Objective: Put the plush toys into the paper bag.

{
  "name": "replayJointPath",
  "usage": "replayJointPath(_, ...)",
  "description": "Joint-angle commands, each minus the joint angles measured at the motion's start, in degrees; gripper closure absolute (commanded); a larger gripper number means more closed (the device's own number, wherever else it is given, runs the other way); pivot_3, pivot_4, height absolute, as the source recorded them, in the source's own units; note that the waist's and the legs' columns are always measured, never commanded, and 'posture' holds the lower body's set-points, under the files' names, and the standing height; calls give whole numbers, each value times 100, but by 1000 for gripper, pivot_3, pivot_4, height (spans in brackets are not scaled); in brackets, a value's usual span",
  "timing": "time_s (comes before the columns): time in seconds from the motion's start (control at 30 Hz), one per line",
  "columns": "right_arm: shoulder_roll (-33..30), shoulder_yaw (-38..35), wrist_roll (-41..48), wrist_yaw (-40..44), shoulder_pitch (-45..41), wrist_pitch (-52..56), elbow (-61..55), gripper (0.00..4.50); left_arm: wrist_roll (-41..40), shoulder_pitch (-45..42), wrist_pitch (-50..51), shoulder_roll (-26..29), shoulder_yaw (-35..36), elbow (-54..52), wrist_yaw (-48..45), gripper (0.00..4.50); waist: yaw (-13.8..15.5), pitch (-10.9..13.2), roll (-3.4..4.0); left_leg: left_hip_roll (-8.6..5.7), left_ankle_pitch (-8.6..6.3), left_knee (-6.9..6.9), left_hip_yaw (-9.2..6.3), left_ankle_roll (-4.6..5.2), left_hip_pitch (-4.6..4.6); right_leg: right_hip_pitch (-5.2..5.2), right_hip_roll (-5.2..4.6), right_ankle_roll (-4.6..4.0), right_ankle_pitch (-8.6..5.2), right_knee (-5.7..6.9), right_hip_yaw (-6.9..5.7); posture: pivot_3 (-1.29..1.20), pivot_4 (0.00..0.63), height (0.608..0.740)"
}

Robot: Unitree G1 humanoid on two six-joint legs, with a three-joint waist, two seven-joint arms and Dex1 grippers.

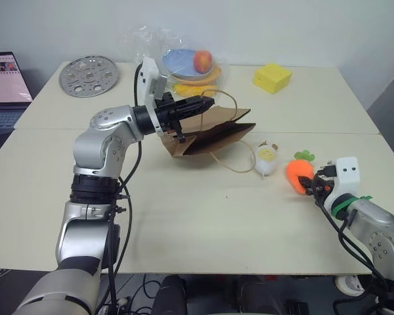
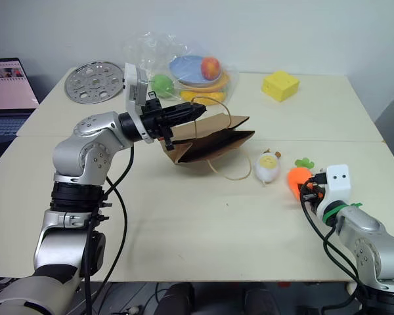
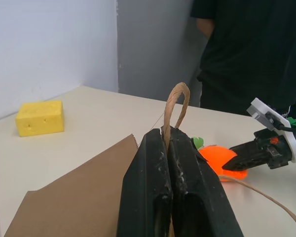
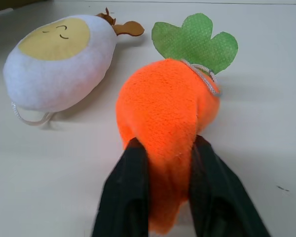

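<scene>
The brown paper bag (image 1: 213, 134) rests tilted on the table, its mouth facing right, with my left gripper (image 1: 207, 103) shut on one twisted handle (image 3: 176, 106). The other handle loops down onto the table. To the right of the bag lies the round white plush toy (image 1: 266, 159) with a yellow face patch. Beside it lies the orange carrot plush toy (image 4: 167, 113) with green leaves. My right gripper (image 4: 165, 143) pinches the carrot's narrow end between both fingers, low over the table.
A clear plastic bag of fruit and plates (image 1: 190, 65) sits behind the paper bag. A yellow sponge block (image 1: 272, 77) is at the back right, a perforated metal disc (image 1: 88, 75) at the back left, a laptop (image 1: 3, 85) far left. A person in dark clothes (image 3: 251, 49) stands beyond the table.
</scene>
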Motion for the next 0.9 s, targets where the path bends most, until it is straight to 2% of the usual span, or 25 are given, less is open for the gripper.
replayJointPath(0.03,76,-686,613,259,-340,-351,-328,4484,-23,-66,-53,73,64,-146,-20,4500,-3,0,0,0,0,0,0,0,1,0,0,0,0,0,0,0,150,740)
replayJointPath(0.13,70,-914,1077,424,-543,-307,-466,4484,-25,-75,-51,77,66,-134,-27,4500,-17,2,2,0,0,3,1,0,3,0,0,0,0,9,2,0,150,740)
replayJointPath(0.2,-124,-935,1390,565,-652,-62,-540,4484,-16,-84,-65,77,60,-109,-40,4500,-3,1,2,2,1,3,-3,0,6,1,2,0,0,15,-4,0,150,740)
replayJointPath(0.27,-385,-882,1931,669,-1108,324,-609,4484,-8,-103,-85,55,43,-77,-49,4500,-2,3,5,2,1,4,-3,0,5,1,2,0,0,16,-4,0,150,740)
replayJointPath(0.37,24,-589,2369,49,-1960,752,-400,4484,-21,-147,-126,-11,38,-43,-34,4500,-53,4,7,1,2,12,2,2,7,0,1,0,0,21,4,0,150,740)
replayJointPath(0.4,336,-359,2493,-247,-2174,935,-404,4484,-46,-167,-119,-37,47,-63,-26,4500,-67,4,7,2,3,12,1,4,10,0,2,0,0,26,4,0,150,740)
replayJointPath(0.5,1024,68,2770,-846,-2496,1300,-459,4484,-94,-172,-71,-73,64,-129,-35,4500,-97,4,7,5,8,6,-9,11,10,0,7,-1,1,32,-6,0,150,740)
replayJointPath(0.67,1258,424,2801,-1171,-2692,1586,-297,4484,-134,-178,-47,-100,112,-146,1,4500,-47,4,7,1,9,7,-6,9,-18,-17,-3,-1,1,21,-11,0,150,740)
replayJointPath(0.9,1230,1075,2260,-1141,-2828,1512,113,4484,-242,-132,68,-128,121,-289,-17,4500,-65,4,8,3,9,5,-7,10,-11,-19,0,-1,1,29,-12,0,150,740)
